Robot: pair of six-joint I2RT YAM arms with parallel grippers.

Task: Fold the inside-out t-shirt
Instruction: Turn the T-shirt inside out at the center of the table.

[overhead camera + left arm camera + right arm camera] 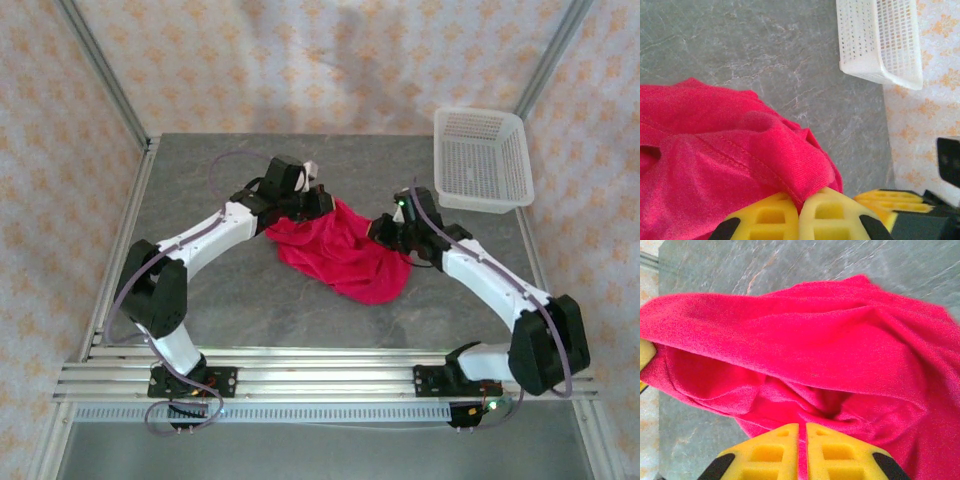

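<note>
The left gripper point(799, 212) has its two yellow foam-faced fingers point(765, 217) pressed together on a stitched fold of the one bright crimson-red, soft-fabric t-shirt point(345, 250), clamping the cloth between them; the right gripper point(802, 445) likewise shows two yellow fingers point(771, 447) nearly meeting, a thin strip of the same red fabric visible through the narrow slit between them. That makes four yellow fingers in all, two to each gripper. In the top view the left gripper grips the shirt's far-left edge and the right gripper moves over its right part, not yet holding it, with the cloth bunched and rumpled between them. The t-shirt sits near the middle of the single grey marbled table point(250, 300), its lower part spread on the surface toward the near side. One white plastic mesh basket point(483, 160), rectangular, stands at the far right corner of the table, well apart from the shirt. The two white arms reach in from the near edge, one on each side.
</note>
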